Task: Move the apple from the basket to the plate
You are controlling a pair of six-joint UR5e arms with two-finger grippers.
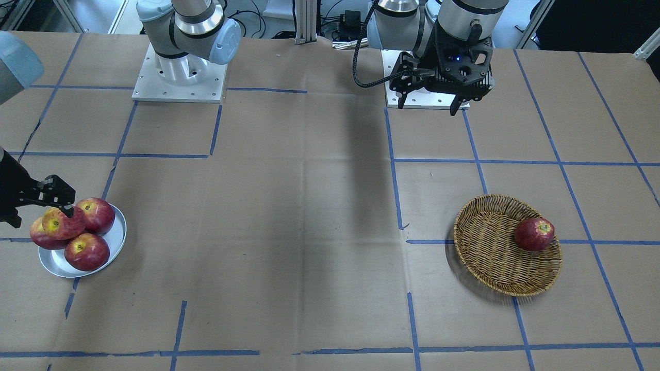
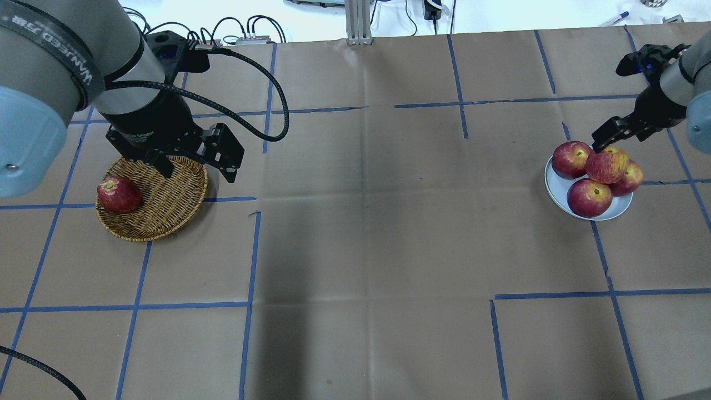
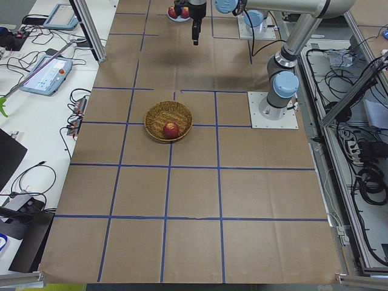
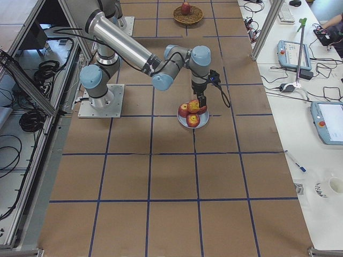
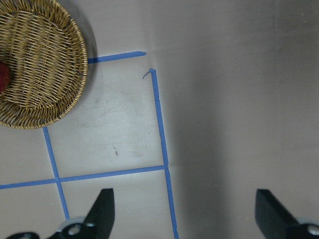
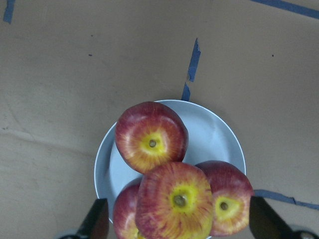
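- Right gripper (image 6: 179, 219) hangs directly over the plate (image 6: 214, 134), and I see its 2 fingers (image 6: 98, 221) spread wide, 1 on each side of the apple (image 6: 174, 201) with a clear gap on both sides, so it is not clamping anything.
- The apple is out of the basket: it is perched on top of the pile on the plate, stem hollow up, with its broad yellow patch facing my wrist camera.
- Under it I count 3 deeper-red apples (image 6: 152, 137) lying on the plate, all touching one another; the apple rests across them.
- The plate sits far over on the right side of the table (image 2: 366, 250), just beside a blue tape line (image 6: 192, 67).
- Left gripper (image 2: 199, 173) hovers above the bare table, clear of the basket (image 2: 161, 216), its fingers wide apart with only the paper-covered table showing between them.
- The basket is on the left side of the table, well apart from the plate.
- 1 dark red apple (image 2: 118, 194) lies in the basket, against its left rim.
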